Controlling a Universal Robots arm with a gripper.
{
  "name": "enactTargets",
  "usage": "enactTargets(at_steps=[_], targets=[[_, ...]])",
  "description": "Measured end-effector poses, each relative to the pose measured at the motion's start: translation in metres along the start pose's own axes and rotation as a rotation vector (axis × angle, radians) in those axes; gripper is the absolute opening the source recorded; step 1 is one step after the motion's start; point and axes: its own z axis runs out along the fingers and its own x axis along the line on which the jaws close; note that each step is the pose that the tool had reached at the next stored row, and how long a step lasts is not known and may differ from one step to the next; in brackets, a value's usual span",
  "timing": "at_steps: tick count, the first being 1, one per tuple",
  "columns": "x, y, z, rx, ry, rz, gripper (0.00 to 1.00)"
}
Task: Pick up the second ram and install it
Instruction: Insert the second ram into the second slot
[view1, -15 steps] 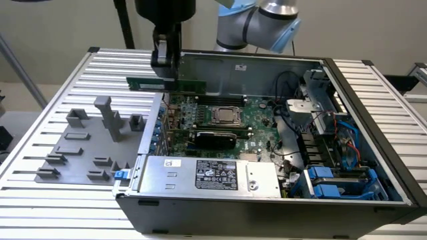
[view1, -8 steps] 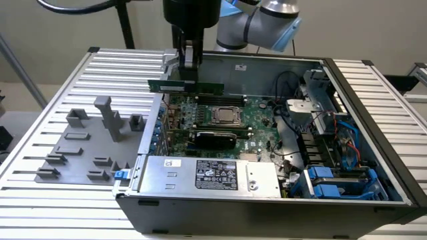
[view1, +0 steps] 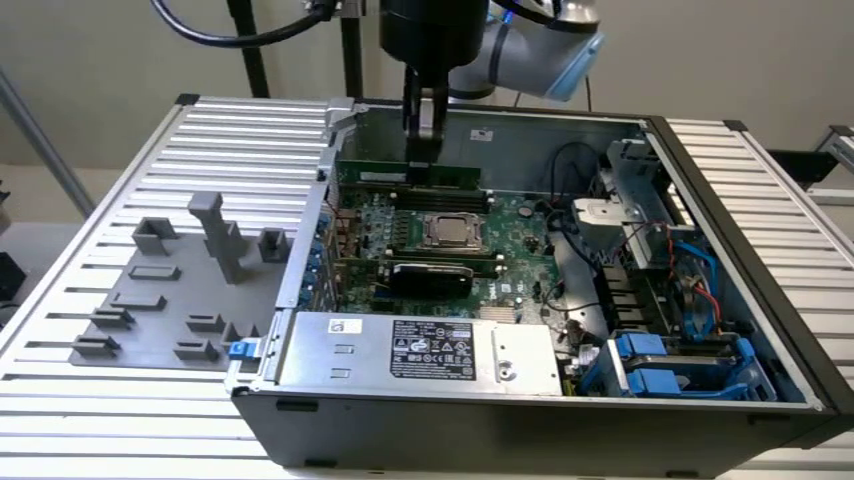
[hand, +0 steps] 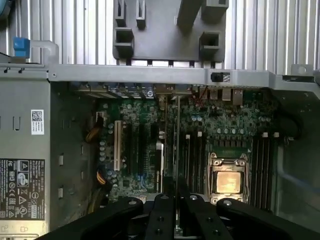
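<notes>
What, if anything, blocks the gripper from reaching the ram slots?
Probably nothing. The gripper, shut on the ram, hangs over the open case, and the slots beside the CPU look bare, with no cable across them.

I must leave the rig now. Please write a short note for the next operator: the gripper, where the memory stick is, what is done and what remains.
Gripper: fingers shut on the memory stick, inside the open computer case.
Stick: held on edge over the black slots beside the silver processor. I cannot tell whether it touches a slot.
Done: the stick is picked up and is at the board.
Left: seating it in a slot. Nothing shows it locked in.
</notes>
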Motion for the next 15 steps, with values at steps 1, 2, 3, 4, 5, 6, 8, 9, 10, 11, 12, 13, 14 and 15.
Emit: enactTargets(at_steps=[1,2,3,4,5,6,8,9,10,11,12,13,14,15], targets=[[-0.003,-0.0034,0.0018,0.0001,0.0000,0.000,0.00],[-0.005,-0.0066,0.0035,0.0000,0.0000,0.000,0.00],[-0.008,-0.0098,0.0053,0.0000,0.0000,0.000,0.00],[-0.011,-0.0130,0.0072,0.0000,0.0000,0.000,0.00],[-0.014,-0.0158,0.0090,0.0000,0.0000,0.000,0.00],[-0.017,-0.0184,0.0109,0.0000,0.0000,0.000,0.00],[-0.022,-0.0232,0.0144,0.0000,0.0001,0.000,0.00],[-0.025,-0.0254,0.0163,0.0000,0.0000,0.000,0.00],[-0.028,-0.0275,0.0181,0.0000,0.0000,0.000,0.00],[-0.032,-0.0295,0.0199,0.0000,0.0001,0.000,0.00],[-0.035,-0.0312,0.0218,0.0000,0.0000,0.000,0.00],[-0.038,-0.0329,0.0238,0.0000,0.0000,0.000,0.00],[-0.041,-0.0344,0.0256,0.0000,0.0001,0.000,0.00],[-0.044,-0.0358,0.0274,0.0000,0.0000,0.000,0.00]])
